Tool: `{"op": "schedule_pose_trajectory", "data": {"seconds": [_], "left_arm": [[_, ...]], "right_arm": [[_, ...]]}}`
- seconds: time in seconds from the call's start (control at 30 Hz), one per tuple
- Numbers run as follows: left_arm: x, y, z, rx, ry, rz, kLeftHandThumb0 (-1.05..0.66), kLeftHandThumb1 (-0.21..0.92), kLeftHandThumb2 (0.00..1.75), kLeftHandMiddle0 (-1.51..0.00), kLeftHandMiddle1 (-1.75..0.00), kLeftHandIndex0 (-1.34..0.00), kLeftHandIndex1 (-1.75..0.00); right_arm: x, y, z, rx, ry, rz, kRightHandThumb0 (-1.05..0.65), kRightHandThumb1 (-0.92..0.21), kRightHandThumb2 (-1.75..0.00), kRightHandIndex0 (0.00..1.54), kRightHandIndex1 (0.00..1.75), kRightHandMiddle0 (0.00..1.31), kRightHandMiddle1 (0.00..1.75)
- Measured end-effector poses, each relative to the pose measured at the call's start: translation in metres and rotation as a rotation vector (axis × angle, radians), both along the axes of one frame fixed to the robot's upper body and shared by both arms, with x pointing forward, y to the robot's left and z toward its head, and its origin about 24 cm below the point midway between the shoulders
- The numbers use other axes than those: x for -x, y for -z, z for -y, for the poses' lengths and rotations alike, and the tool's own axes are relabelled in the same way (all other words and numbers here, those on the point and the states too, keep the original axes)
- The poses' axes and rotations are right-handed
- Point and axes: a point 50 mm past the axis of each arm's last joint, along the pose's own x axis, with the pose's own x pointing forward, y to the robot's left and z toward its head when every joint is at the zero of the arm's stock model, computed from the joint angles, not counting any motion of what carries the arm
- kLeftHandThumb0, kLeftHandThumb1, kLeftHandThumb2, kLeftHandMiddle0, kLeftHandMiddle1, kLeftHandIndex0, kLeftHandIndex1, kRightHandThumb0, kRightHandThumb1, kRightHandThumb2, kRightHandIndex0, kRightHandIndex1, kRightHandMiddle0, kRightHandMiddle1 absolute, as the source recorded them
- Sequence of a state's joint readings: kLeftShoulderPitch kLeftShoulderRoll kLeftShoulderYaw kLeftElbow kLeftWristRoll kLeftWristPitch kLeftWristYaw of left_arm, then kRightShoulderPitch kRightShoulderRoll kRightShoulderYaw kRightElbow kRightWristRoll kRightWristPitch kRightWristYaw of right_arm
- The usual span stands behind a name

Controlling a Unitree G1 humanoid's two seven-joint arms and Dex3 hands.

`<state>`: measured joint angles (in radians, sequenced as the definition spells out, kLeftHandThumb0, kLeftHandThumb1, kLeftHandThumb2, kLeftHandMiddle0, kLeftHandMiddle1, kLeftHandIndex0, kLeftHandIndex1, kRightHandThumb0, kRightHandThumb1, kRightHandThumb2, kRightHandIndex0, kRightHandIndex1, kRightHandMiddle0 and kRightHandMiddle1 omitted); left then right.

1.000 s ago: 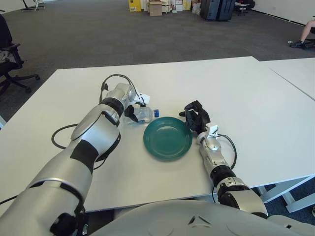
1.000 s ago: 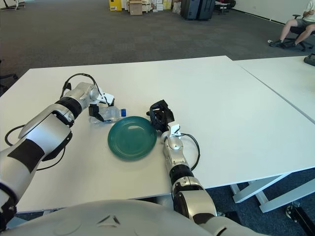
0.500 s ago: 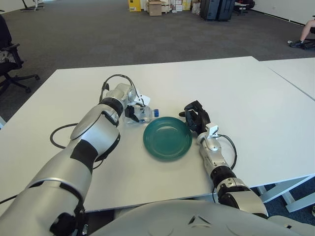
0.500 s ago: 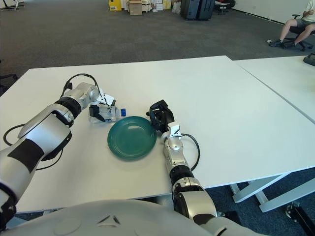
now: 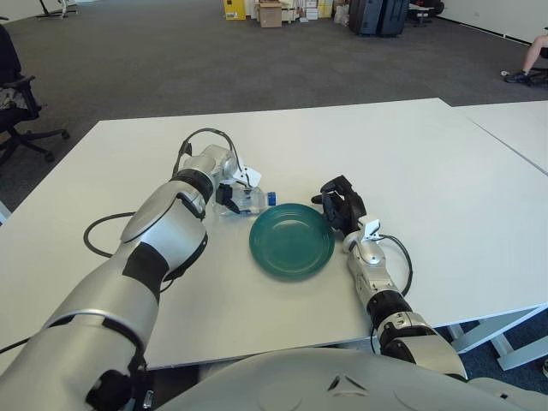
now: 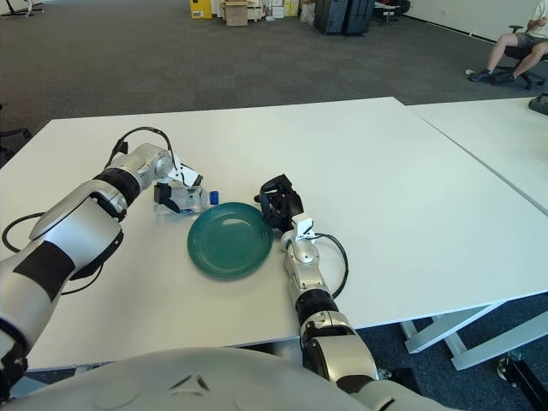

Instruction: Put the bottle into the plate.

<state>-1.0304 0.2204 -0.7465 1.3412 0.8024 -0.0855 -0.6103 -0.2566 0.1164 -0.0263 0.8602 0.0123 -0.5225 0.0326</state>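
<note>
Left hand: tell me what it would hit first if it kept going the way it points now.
The left hand is closed on the bottle and points toward the plate. Going straight on, the bottle's blue cap would likely pass just beyond the plate's far rim; depth is unclear.

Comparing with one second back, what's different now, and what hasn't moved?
The left hand, closed on the bottle, has stayed in place; the bottle stays outside the plate, blue cap toward it. The plate and the right hand, at the plate's right edge, are unchanged.
</note>
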Motion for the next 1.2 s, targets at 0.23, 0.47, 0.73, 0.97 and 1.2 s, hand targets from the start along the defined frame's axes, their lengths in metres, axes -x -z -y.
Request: {"op": "schedule_pose_trajectory", "data": {"seconds": [0.23, 0.47, 0.73, 0.97, 1.2], "left_arm": [[-0.001, -0.005, 0.016, -0.075, 0.116, 0.007, -0.09, 0.78, 0.66, -0.19, -1.47, -0.20, -1.59], [0.001, -0.007, 0.034, -0.082, 0.196, -0.007, -0.01, 0.83, 0.61, -0.22, -1.65, -0.21, -1.66], [0.002, -0.009, 0.040, -0.079, 0.214, -0.011, -0.01, 0.84, 0.61, -0.22, -1.67, -0.21, -1.66], [0.003, -0.002, 0.036, -0.082, 0.182, 0.046, -0.25, 0.78, 0.74, -0.09, -0.60, -0.07, -0.84], [0.009, 0.021, 0.026, -0.098, 0.034, 0.359, -0.73, 0.91, 0.73, -0.01, -0.04, 0.00, -0.19]], "right_arm": [[0.001, -0.001, 0.001, 0.004, -0.009, 0.014, -0.38, -0.70, -0.82, 0.46, 1.18, 0.32, 1.75], [0.002, -0.002, 0.000, 0.005, -0.012, 0.023, -0.38, -0.70, -0.83, 0.46, 1.18, 0.32, 1.75], [0.004, -0.003, 0.001, 0.004, -0.012, 0.031, -0.38, -0.69, -0.83, 0.46, 1.18, 0.32, 1.75], [0.002, -0.009, 0.001, 0.003, -0.010, 0.063, -0.38, -0.71, -0.82, 0.45, 1.17, 0.32, 1.75], [0.003, -0.008, 0.001, 0.002, -0.007, 0.061, -0.37, -0.71, -0.80, 0.43, 1.16, 0.31, 1.75]]}}
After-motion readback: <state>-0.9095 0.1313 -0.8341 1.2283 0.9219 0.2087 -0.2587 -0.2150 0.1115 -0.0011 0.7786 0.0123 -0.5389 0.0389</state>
